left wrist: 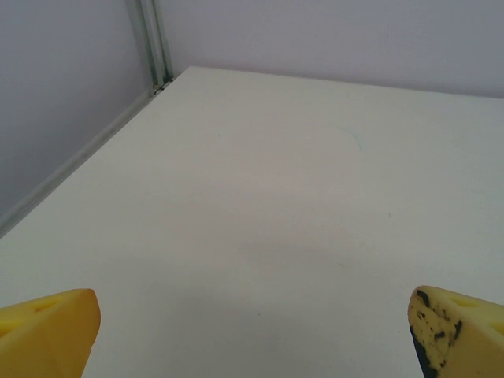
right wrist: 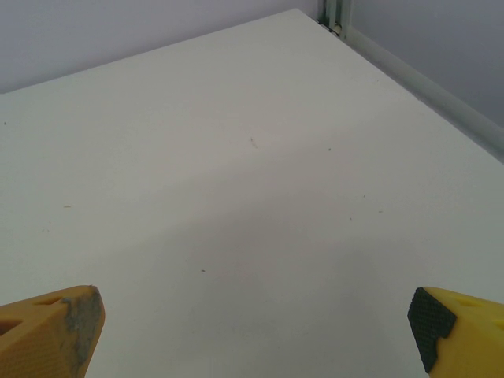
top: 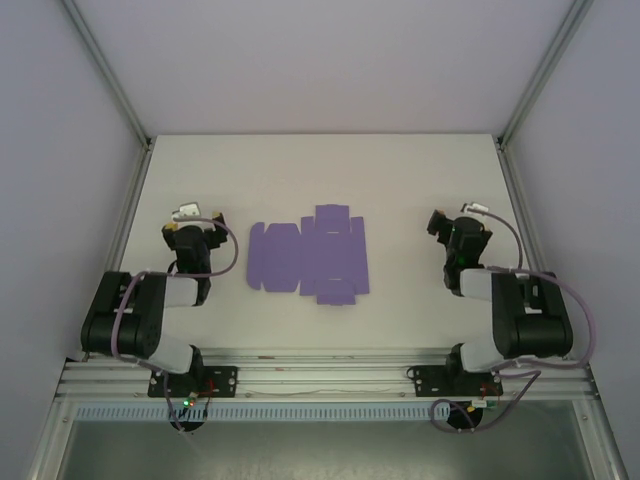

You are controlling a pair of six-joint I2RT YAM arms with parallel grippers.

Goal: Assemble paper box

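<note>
The paper box [top: 308,256] is a flat purple die-cut sheet with its flaps spread out, lying in the middle of the white table. My left gripper [top: 190,222] rests to the left of the sheet and well apart from it. My right gripper [top: 452,226] rests to the right, also apart. In the left wrist view the left gripper [left wrist: 253,335] is open, with bare table between its yellow fingertips [left wrist: 47,335]. In the right wrist view the right gripper [right wrist: 256,331] is open too, and its yellow fingertips [right wrist: 47,331] hold nothing.
The white table [top: 320,170] is enclosed by pale walls, with aluminium posts at the back corners [left wrist: 156,47] [right wrist: 337,14]. A metal rail [top: 320,380] carrying both arm bases runs along the near edge.
</note>
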